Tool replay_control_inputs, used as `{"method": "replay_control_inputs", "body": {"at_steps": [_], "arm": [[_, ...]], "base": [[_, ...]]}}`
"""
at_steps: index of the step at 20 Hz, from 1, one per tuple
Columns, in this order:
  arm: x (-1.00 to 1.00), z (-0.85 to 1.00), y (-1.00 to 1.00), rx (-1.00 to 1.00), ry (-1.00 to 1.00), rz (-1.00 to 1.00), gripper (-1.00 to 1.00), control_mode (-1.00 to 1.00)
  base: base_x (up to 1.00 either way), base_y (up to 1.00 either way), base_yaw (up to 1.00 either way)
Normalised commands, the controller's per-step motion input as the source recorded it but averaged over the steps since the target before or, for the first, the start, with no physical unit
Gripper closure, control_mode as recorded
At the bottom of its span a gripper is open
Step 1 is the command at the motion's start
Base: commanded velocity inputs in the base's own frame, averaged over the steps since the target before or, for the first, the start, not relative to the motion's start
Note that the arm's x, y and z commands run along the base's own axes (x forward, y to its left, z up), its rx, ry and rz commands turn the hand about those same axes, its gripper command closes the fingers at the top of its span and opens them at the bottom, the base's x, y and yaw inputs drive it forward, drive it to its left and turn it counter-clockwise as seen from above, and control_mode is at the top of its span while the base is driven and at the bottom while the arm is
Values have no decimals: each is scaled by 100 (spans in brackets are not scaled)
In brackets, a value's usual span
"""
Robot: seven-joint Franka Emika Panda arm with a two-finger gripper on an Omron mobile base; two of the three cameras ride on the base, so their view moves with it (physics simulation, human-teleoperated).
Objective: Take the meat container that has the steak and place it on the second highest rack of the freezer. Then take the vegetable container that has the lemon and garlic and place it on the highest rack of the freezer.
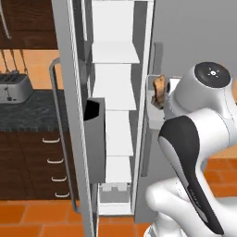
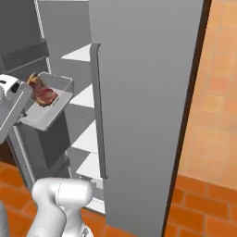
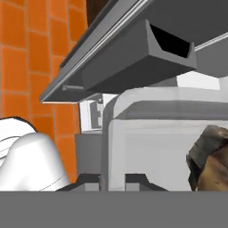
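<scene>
While the tall grey freezer (image 2: 143, 92) stands open beside me with flat white shelves and free space before them, my gripper (image 2: 23, 99) grips the smooth grey meat container (image 2: 55, 99) bearing the lumpy brown-red steak (image 2: 43, 94)

Both base views look forward and down from behind the arm, left and right, sharing the open freezer (image 1: 115, 92) and its shelves. The hand view sits close against the container (image 3: 147, 133) rim.
</scene>
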Motion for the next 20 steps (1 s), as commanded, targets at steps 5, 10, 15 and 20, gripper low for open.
{"method": "replay_control_inputs", "body": {"at_steps": [5, 10, 15, 20], "arm": [[0, 0, 0, 0, 0, 0, 100, 100], [0, 0, 0, 0, 0, 0, 100, 100], [0, 0, 0, 0, 0, 0, 100, 100], [0, 0, 0, 0, 0, 0, 100, 100]], "base": [[36, -5, 44], [64, -42, 40], [55, -44, 33], [9, -28, 32]]}}
